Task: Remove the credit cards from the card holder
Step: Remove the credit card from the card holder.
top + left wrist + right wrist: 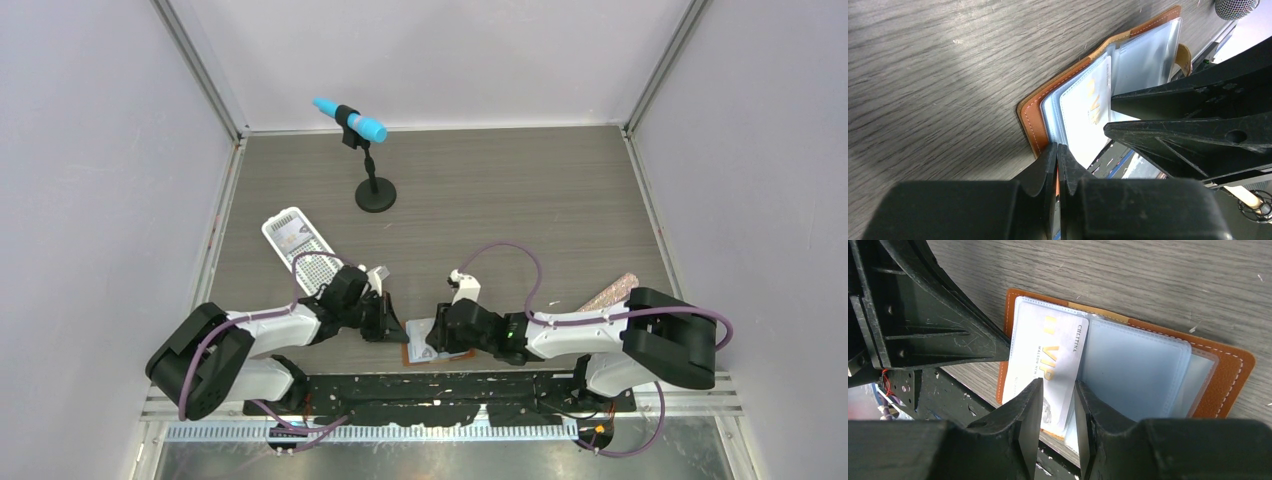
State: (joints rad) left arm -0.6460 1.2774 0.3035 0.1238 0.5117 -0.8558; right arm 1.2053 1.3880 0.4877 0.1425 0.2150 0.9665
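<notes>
Top view: pale lavender walls enclose a grey wood-grain table (500, 200). The card holder (437, 342) lies open at lower centre.

Left wrist view: the left gripper (1057, 148) pinches the holder's brown edge.

Right wrist view: the right gripper (1058, 390) sits narrowly around a credit card (1048, 340); I cannot tell whether it grips the card.

We see the card holder (1233, 365) lying open on the grey table (1148, 270). A credit card (1048, 350) printed with a gold VIP covers its left half, beside clear sleeves. At its near edge the right gripper (1058, 390) straddles the card, jaws slightly apart. The left gripper (1000, 347) meets its left edge.
</notes>
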